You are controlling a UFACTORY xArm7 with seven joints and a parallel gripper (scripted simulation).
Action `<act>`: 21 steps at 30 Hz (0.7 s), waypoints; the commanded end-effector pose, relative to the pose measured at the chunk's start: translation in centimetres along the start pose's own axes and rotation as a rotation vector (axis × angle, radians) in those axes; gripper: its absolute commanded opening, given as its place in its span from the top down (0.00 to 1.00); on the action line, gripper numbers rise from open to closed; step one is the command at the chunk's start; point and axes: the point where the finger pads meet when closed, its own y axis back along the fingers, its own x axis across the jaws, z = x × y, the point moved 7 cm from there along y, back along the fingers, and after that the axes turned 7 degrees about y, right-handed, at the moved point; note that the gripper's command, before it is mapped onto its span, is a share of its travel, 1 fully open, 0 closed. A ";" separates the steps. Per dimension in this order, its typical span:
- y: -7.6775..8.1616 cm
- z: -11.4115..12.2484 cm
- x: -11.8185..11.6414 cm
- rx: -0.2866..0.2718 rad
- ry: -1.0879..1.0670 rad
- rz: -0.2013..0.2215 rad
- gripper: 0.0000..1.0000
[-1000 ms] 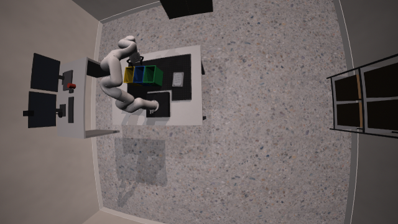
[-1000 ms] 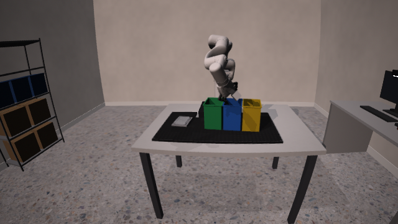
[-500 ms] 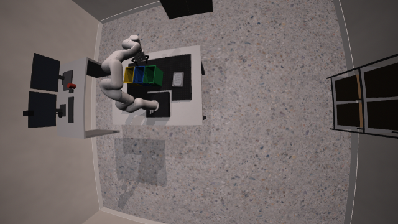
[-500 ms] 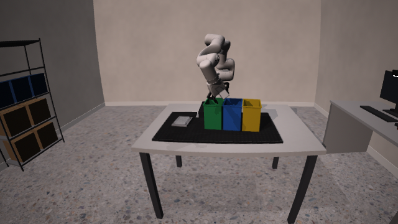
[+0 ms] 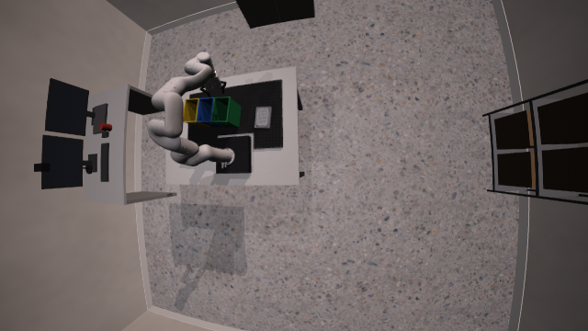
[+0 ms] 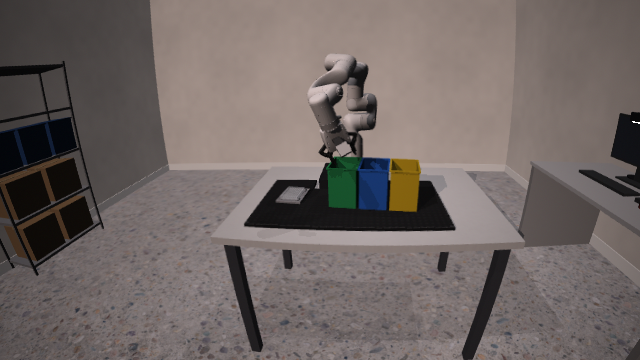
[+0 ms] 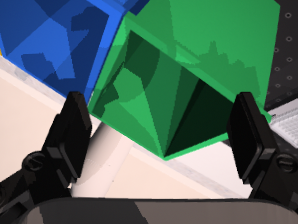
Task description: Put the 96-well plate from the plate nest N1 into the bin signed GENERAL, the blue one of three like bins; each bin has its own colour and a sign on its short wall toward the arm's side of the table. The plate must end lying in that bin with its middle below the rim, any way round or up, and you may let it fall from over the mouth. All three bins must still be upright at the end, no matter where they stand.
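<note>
in the wrist view the two black fingers stand at the left and right edges, spread as wide as they go with nothing between them. through that gap the open mouth of the green bin (image 7: 180,90) fills the middle of the picture, and the blue bin (image 7: 60,23) touches it at the upper left. a strip of pale table top shows just under the green bin's near corner.

from the exterior camera, the table (image 6: 480,235) comes first, with a black mat (image 6: 350,220) spread over most of it. on the mat the three bins stand upright in a touching row: green bin (image 6: 343,186) on the left, blue bin (image 6: 374,186) in the middle, yellow bin (image 6: 404,187) on the right. the 96-well plate (image 6: 293,194) lies flat on the mat, left of the green bin and apart from it, in its nest; the nest itself is too small to make out. behind the row the gripper (image 6: 338,152) hangs just above the far rim of the green bin, jaws open and empty, under the folded white arm (image 6: 327,100).

in the top view the gripper (image 5: 214,85) sits at the edge of the bin row, and the plate (image 5: 263,117) lies well apart from it on the mat.
</note>
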 end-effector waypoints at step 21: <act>2.5 7.2 5.4 0.091 -0.167 0.138 0.00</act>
